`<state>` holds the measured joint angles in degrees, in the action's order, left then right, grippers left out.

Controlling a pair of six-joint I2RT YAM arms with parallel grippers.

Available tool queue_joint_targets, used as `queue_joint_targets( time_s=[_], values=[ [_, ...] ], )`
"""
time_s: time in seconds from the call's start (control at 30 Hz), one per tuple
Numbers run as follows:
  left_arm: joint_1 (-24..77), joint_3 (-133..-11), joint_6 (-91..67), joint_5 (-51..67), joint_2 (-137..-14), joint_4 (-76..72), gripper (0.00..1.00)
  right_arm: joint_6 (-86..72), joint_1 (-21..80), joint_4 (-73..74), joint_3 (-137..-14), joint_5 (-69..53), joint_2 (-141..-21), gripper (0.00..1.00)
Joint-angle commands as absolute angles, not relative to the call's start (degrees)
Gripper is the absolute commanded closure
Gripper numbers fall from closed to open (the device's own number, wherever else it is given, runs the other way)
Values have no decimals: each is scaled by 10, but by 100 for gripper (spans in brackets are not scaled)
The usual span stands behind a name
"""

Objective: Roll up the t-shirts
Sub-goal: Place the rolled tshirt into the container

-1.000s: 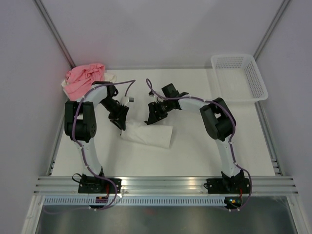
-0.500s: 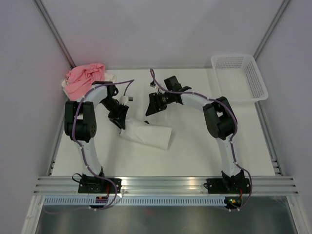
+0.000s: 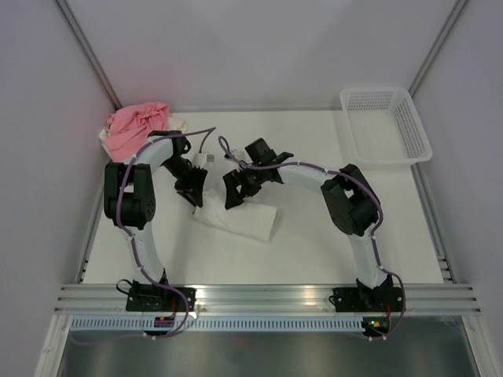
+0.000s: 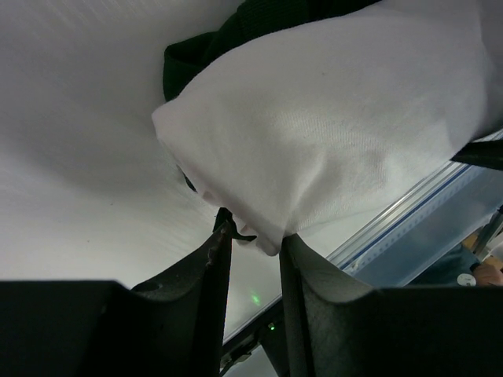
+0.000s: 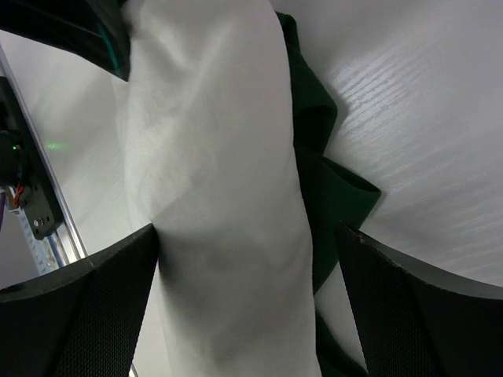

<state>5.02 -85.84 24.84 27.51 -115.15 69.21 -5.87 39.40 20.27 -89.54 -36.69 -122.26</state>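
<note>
White shirt (image 3: 240, 222) is a rolled bundle mid-surface (image 3: 314, 251), with its long axis roughly 9-to-3 o'clock seen from overhead. Left gripper (image 3: 196, 198) is on the bundle's 9 o'clock end, closed down on a corner of the cloth (the left wrist view shows that fold squeezed between both fingers (image 4: 212, 267)). Right gripper (image 3: 233, 194) sits at the bundle's 12 o'clock edge, left of middle, spread wide with nothing clamped. The roll runs lengthwise through the gap, so closing would pinch it across its width.

The bundle lies toward 6 o'clock from the right gripper. Both arms are about equally near: the left has the end, the right has the middle. My read is that the left anchors while the right closes on or pushes the roll.

Only the wrist views show a green shirt (image 5: 322, 173) poking out beside the white one; from overhead I can't make it out. Only the overhead view shows the pink shirt (image 3: 135, 126) heaped at the 10 o'clock corner and the basket (image 3: 415, 129) at 2 o'clock.
</note>
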Motion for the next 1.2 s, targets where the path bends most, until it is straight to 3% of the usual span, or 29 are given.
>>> queue_joint_targets(
  time_s=[0.0,0.13,0.5,0.63,0.7,0.8,0.83,1.17],
  values=[
    [54,-876,234,278,-1150,678,64,-54,386,193,-909,-339,-1263,2],
    [54,-871,236,272,-1149,675,64,-49,384,201,-907,-364,-1285,2],
    [54,-874,243,255,-1153,668,63,-107,354,136,-879,-493,-1323,33],
    [54,-881,243,248,-1156,668,63,-104,352,157,-901,-510,-1344,57],
    [54,-889,243,244,-1152,668,63,-105,352,151,-897,-514,-1341,62],
    [54,-907,243,238,-1145,675,62,-104,349,156,-903,-520,-1340,83],
    [53,-912,243,236,-1143,679,61,-105,348,161,-907,-518,-1340,100],
    [53,-981,245,228,-1119,722,58,-178,312,105,-918,-533,-1268,100]
  ],
)
